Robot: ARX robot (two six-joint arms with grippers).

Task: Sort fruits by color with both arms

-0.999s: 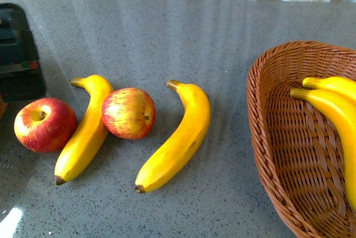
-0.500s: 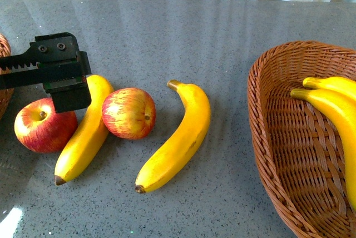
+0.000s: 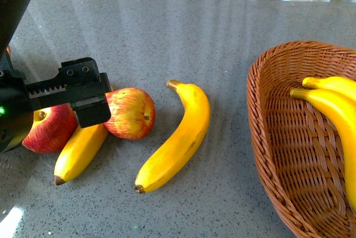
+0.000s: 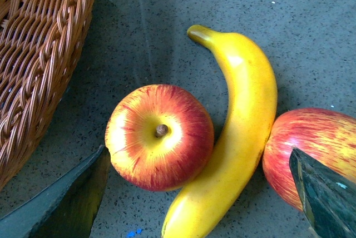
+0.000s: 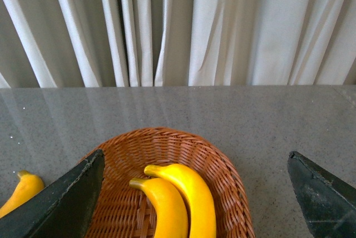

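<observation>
Two bananas (image 3: 334, 110) lie in the right basket (image 3: 272, 138); two apples (image 3: 130, 113) and two loose bananas (image 3: 178, 138) await sorting. Left gripper (image 4: 194, 188) and right gripper (image 5: 194, 193) gape wide, empty.

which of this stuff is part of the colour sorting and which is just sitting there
Job: left apple, middle apple, left banana, middle banana, basket bananas, left tool open over the left apple, right tool; left basket and right basket, probably as bins.
Just there: grey table, curtain.
</observation>
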